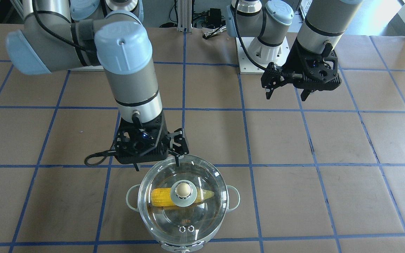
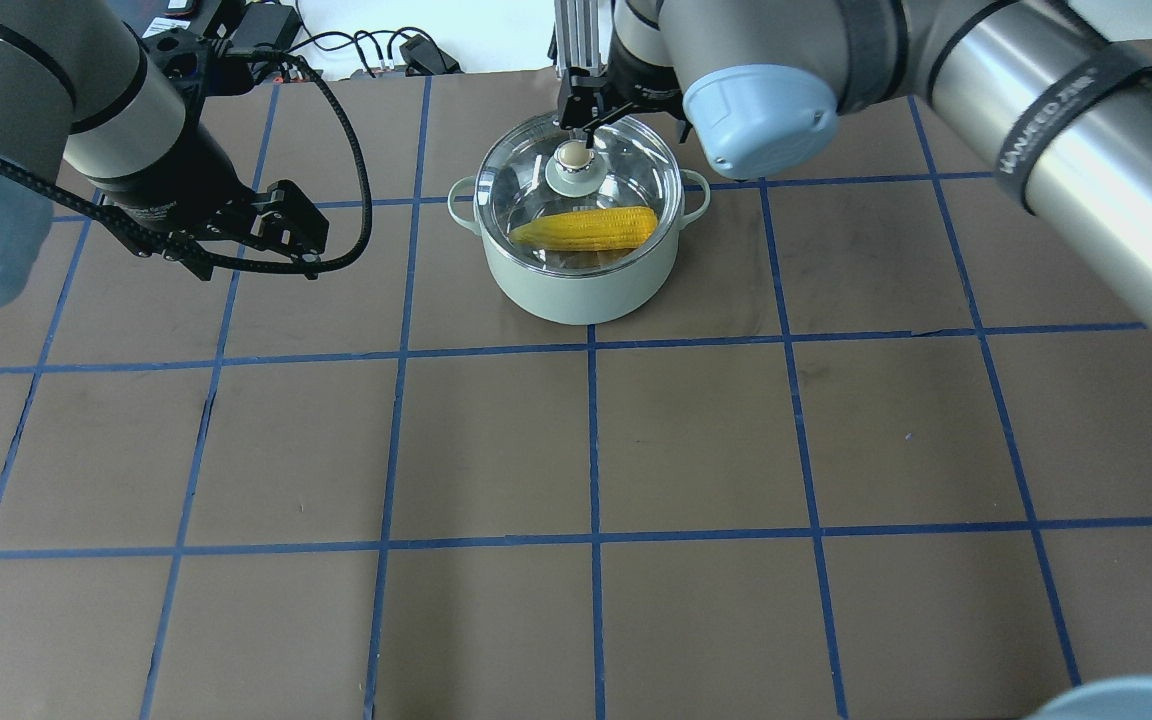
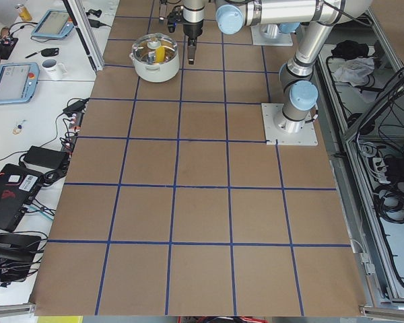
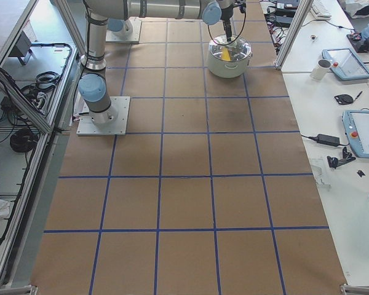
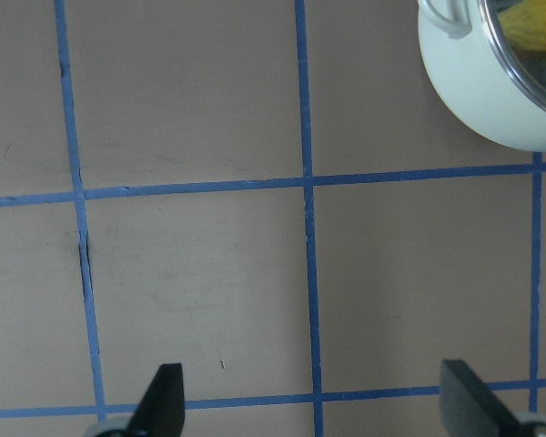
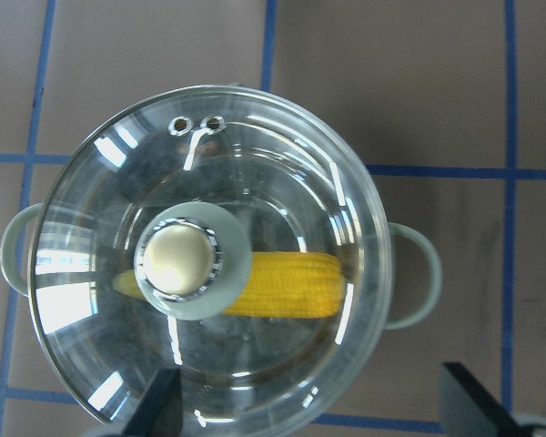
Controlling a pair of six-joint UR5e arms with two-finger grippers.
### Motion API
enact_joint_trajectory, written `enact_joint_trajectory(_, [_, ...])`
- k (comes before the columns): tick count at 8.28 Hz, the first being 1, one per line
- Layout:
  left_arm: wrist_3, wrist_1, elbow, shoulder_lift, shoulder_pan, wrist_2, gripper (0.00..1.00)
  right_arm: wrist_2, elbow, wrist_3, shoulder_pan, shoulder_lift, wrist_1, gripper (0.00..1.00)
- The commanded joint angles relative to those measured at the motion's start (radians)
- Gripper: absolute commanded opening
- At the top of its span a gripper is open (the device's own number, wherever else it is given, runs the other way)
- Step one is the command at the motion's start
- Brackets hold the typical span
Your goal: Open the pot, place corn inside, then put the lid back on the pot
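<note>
The mint-green pot [image 2: 576, 290] stands at the far middle of the table, also seen in the front view [image 1: 132, 202]. The clear glass lid [image 2: 626, 160] sits on it, beige knob [image 6: 176, 258] up. The yellow corn [image 2: 591, 228] lies inside under the glass, as the right wrist view [image 6: 282, 296] and the front view [image 1: 160, 196] show. My right gripper [image 1: 157, 164] is open and empty, hovering above the lid on the robot's side of the knob, touching nothing. My left gripper [image 2: 254, 250] is open and empty over bare table, well to the pot's left.
The table is brown paper with a blue tape grid [image 2: 591, 440]. The left wrist view shows the pot's side [image 5: 491, 91] at the top right and bare table below. Benches with tablets and cables [image 3: 13, 81] lie beyond the table's far edge.
</note>
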Motion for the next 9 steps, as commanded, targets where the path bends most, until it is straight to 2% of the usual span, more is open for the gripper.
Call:
enact_joint_trajectory(1, [0.000,0.001,-0.001,-0.001,0.000,0.000,1.00,0.003,0.083,-0.047,-0.156,-0.214,0.216,1.00])
enact_joint_trajectory(4, [0.000,0.004,0.001,-0.001,0.000,0.000,1.00,-0.012,0.098,-0.050,-0.178,-0.331,0.459,1.00])
enact_joint_trajectory(6, [-0.009,0.005,0.001,-0.002,0.000,0.000,1.00,-0.023,0.107,-0.045,-0.178,-0.353,0.498,1.00])
enact_joint_trajectory(9, [-0.014,0.005,0.001,-0.002,0.000,0.000,1.00,-0.038,0.115,-0.051,-0.173,-0.362,0.491,1.00])
